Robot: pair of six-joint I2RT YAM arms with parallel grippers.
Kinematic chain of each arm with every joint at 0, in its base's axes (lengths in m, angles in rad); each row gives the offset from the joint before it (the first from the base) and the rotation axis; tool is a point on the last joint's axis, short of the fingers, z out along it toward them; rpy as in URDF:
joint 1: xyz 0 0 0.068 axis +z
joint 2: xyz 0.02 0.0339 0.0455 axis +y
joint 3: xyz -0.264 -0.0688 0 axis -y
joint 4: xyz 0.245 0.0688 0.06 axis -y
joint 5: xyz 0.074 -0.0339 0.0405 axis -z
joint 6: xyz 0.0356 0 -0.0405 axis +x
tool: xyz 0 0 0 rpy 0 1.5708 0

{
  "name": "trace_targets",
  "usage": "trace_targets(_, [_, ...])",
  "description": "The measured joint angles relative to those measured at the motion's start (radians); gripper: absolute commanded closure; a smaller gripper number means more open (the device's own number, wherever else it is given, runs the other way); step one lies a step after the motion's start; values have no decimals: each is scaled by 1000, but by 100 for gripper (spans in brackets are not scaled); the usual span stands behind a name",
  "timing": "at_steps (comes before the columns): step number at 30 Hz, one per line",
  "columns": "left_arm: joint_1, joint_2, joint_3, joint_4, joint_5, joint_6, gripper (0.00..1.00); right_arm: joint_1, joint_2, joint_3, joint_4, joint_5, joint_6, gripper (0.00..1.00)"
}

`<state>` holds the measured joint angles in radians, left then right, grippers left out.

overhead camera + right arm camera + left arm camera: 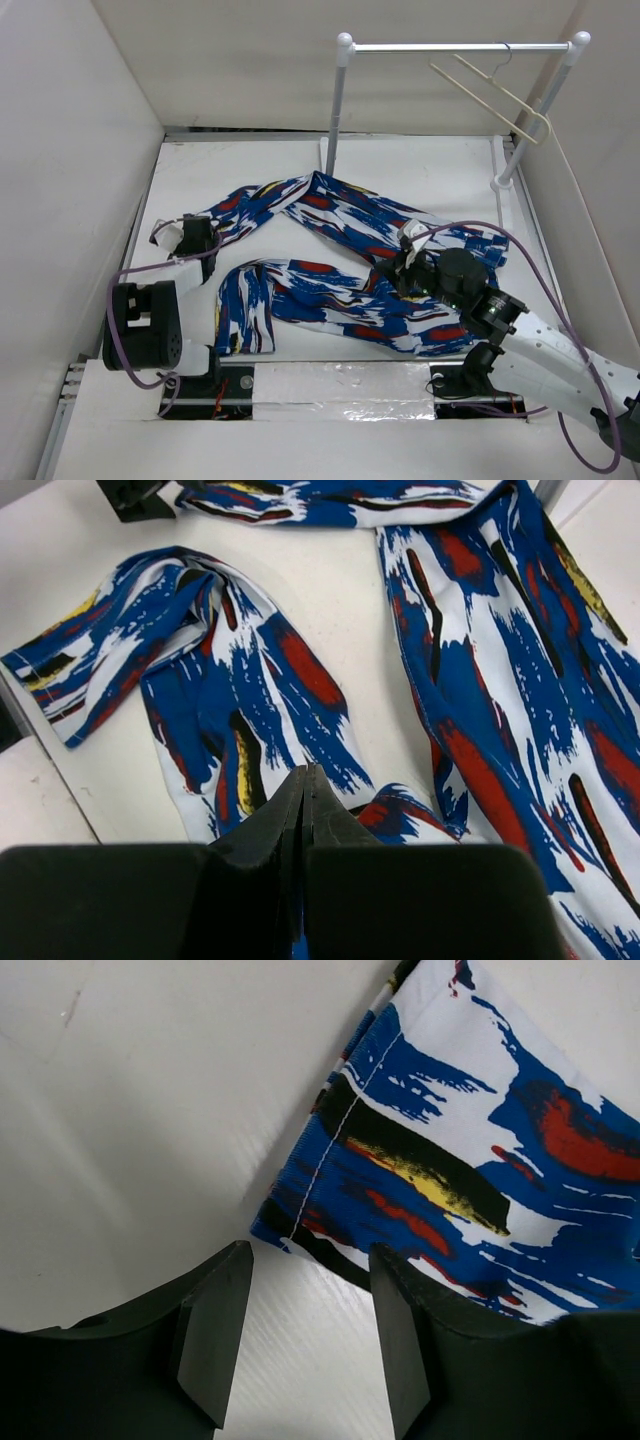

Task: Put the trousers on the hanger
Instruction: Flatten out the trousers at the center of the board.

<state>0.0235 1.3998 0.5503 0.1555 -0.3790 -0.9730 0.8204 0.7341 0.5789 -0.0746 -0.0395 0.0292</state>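
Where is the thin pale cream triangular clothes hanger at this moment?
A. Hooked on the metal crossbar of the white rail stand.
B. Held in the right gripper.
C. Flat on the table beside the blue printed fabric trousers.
A: the hanger hangs tilted by its slim wire hook from the crossbar, near its right end.

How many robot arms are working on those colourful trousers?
2. The left arm is near left, the left gripper at a leg end of the trousers. The right arm is near right, the right gripper over their middle.
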Motion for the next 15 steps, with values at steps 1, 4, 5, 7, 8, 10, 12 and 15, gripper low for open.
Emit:
trace_targets(1, [0,5,2,6,5,0,55,0,6,-4,5,3,0,99])
trace_targets(4, [0,18,10,9,11,0,68,0,21,-6,19,8,0,99])
trace_targets(5, [0,27,19,4,13,-2,73,0,24,-6,25,8,0,99])
trace_targets(7, [0,53,43,-1,13,1,89,0,26,-6,35,9,0,99])
trace_targets(8, [0,64,56,-2,13,-2,94,0,26,-6,38,9,0,99])
trace_targets(10, [0,79,75,-4,13,2,100,1,26,-6,40,10,0,100])
trace_targets(12, [0,84,96,-7,10,4,100,6,26,-7,40,9,0,100])
trace_targets(15, [0,80,121,-16,3,11,100,10,19,-18,47,9,1,100])
